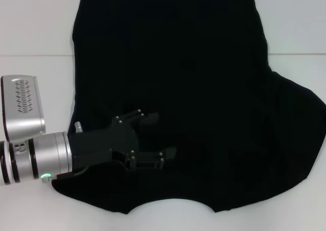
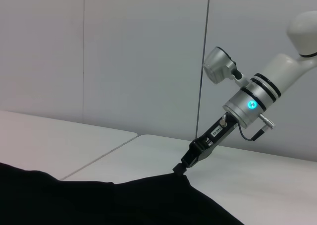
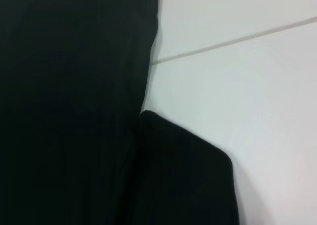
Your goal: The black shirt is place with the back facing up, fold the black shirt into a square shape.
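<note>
The black shirt (image 1: 193, 88) lies flat on the white table (image 1: 35, 32) and fills most of the head view. Its neckline curve is at the near edge, and one sleeve (image 1: 300, 129) sticks out to the right. My left gripper (image 1: 160, 137) is open over the shirt's near left part, with nothing between its fingers. My right gripper (image 2: 181, 168) is out of the head view. In the left wrist view its tip touches the shirt's edge (image 2: 168, 180). The right wrist view shows the sleeve (image 3: 193, 180) beside the shirt's body (image 3: 74, 86).
A seam line (image 1: 30, 55) crosses the white table behind the left arm. A grey wall (image 2: 124, 51) stands beyond the table. Bare table shows on both sides of the shirt.
</note>
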